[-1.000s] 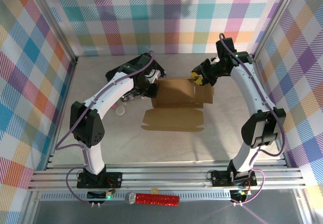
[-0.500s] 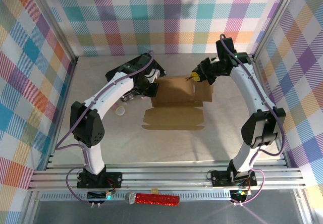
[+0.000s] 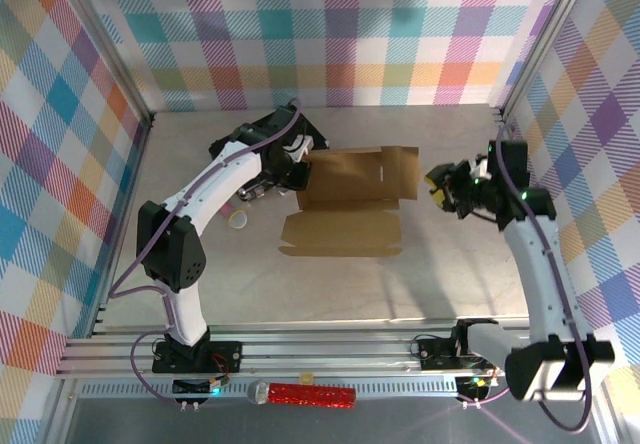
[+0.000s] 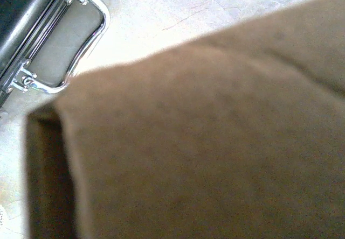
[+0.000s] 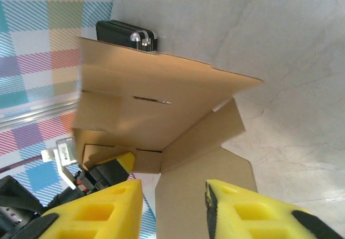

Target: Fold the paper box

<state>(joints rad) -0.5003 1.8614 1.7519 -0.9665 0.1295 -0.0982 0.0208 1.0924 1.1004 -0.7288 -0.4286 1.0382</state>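
Observation:
The paper box (image 3: 350,199) is a brown die-cut cardboard sheet, partly folded, in the middle of the table. Its back panel stands up and a front flap (image 3: 340,234) lies flat. My left gripper (image 3: 297,170) sits at the sheet's left edge, shut on the left flap. Cardboard (image 4: 205,147) covers its own fingers in the left wrist view. One of its yellow fingertips (image 5: 116,166) shows in front of that flap in the right wrist view. My right gripper (image 3: 438,186) hangs open to the right of the box, apart from it. Nothing is between its yellow fingers (image 5: 102,206), and the cardboard (image 5: 161,104) lies beyond them.
A black case (image 5: 126,34) with a metal handle (image 4: 81,40) lies behind the box on its left side. A small pale ring (image 3: 240,220) rests on the table left of the front flap. Plaid walls close in three sides. A red glittery cylinder (image 3: 305,394) lies on the front rail.
My right gripper let go of the box's right flap, opened wider and swung away to the right and nearer. The right flap now lies out flat. The left arm has stayed put.

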